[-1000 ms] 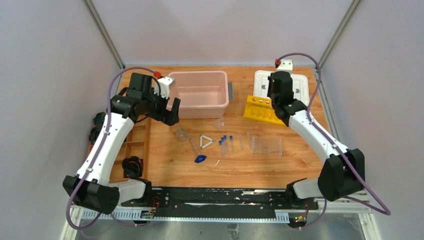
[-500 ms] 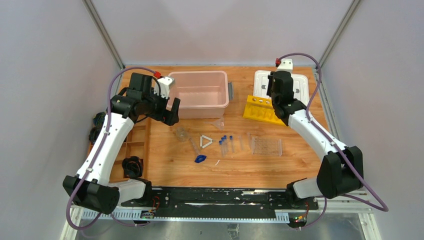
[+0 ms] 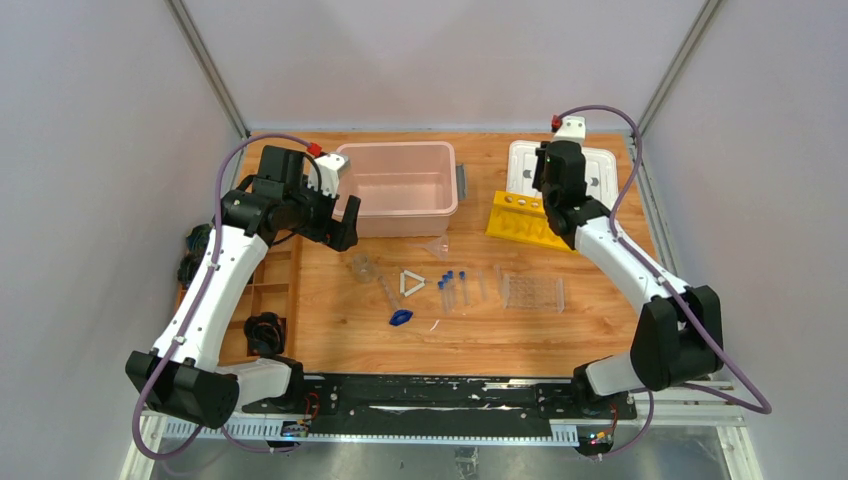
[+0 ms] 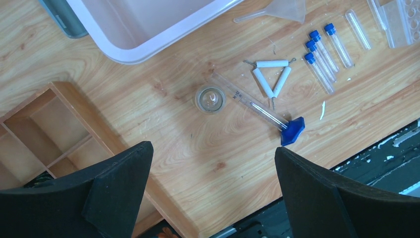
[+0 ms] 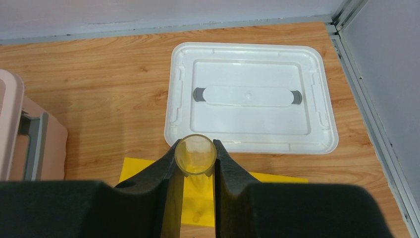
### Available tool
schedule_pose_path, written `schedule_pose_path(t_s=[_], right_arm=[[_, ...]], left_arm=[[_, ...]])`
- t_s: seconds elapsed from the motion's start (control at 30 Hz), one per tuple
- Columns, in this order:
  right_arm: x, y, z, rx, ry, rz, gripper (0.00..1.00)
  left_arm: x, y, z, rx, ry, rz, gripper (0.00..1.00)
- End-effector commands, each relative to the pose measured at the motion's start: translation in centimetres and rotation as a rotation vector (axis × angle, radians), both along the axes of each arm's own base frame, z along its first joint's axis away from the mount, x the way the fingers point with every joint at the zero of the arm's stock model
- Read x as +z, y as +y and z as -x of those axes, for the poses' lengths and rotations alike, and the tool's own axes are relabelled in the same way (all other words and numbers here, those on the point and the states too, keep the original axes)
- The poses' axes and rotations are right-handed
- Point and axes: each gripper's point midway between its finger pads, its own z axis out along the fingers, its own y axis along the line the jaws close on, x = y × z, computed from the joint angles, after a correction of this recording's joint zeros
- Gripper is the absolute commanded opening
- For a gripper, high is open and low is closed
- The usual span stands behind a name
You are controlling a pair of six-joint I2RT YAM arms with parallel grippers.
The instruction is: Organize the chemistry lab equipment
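Currently the right gripper (image 5: 195,147) is closed on a clear tube (image 5: 195,157) over the yellow rack (image 5: 143,171), far right. Likely light, slick and fragile: grip its body gently. The left gripper (image 4: 212,148) gapes, empty.

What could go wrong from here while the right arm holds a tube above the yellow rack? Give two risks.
1. The clear tube is pinched only at the tips of the right gripper; smooth and round, it might slip or tilt.
2. The gripper hides most of the yellow rack, so the tube could miss a hole and nudge the rack.
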Motion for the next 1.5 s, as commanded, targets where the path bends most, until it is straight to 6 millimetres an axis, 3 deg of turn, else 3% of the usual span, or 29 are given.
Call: schedule_pose_path(t_s=[0.0, 0.73, 1.0, 1.1, 1.17, 1.27, 1.37, 1.47], right_arm=[[-1.0, -0.5, -0.5, -0.020, 0.002, -0.025, 0.00], [-5.7, -0.2, -0.8, -0.001, 0.021, -0.010, 0.00], [-6.4, -0.3, -0.6, -0.012, 0.009, -0.031, 0.04], [-6.7, -0.2, -0.4, -0.007, 0.004, -0.041, 0.16], [-6.8, -0.1, -0.2, -0.002, 0.002, -0.047, 0.30], [-6.8, 0.0, 0.2, 0.001, 0.001, -0.065, 0.38], [-5.7, -0.2, 0.6, -0.010, -0.017, -0.089, 0.53], [-3.0, -0.5, 1.4, -0.034, -0.049, -0.134, 0.69]], left_arm=[[0.3, 0.3, -0.1, 0.023, 0.002, -0.001, 1.00], [1.4, 1.0, -0.6, 0.034, -0.028, -0.041, 1.00], [1.8, 1.1, -0.7, 0.029, -0.043, -0.046, 1.00], [1.7, 1.2, -0.8, 0.029, -0.042, -0.054, 1.00], [1.6, 1.2, -0.8, 0.026, -0.040, -0.056, 1.00], [1.5, 1.3, -0.9, 0.025, -0.038, -0.062, 1.00], [1.8, 1.3, -1.0, 0.026, -0.045, -0.062, 1.00], [2.2, 1.3, -1.1, 0.027, -0.054, -0.058, 1.00]])
